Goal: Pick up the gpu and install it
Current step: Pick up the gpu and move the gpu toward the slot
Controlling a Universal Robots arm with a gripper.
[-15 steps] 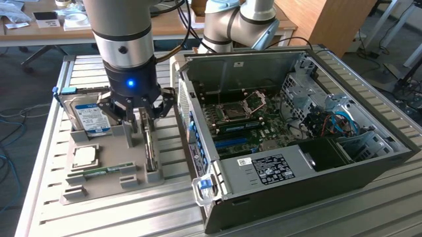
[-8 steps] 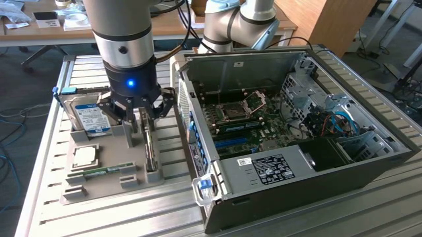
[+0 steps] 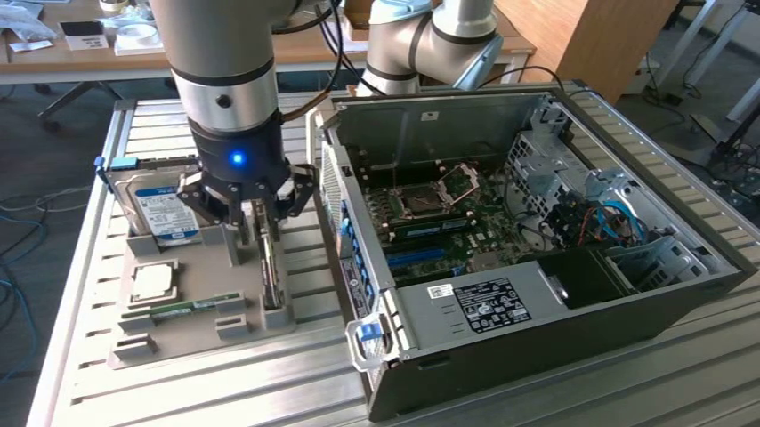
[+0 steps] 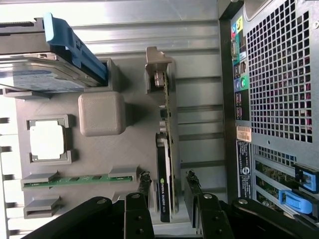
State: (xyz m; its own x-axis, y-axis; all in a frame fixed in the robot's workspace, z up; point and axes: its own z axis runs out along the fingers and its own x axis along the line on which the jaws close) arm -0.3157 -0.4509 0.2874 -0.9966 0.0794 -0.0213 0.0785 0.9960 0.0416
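Your end effector (image 4: 168,183) hangs spread, its fingers (image 4: 144,183) straddling the gpu (image 4: 168,119) standing on edge in the grey holder (image 3: 178,329), at exterior-view nine o'clock from the computer case (image 3: 404,124).

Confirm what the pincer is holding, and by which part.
Nothing held. The pincer is open, straddling the gpu with gaps visible on both sides; the card stands on edge in the tray.
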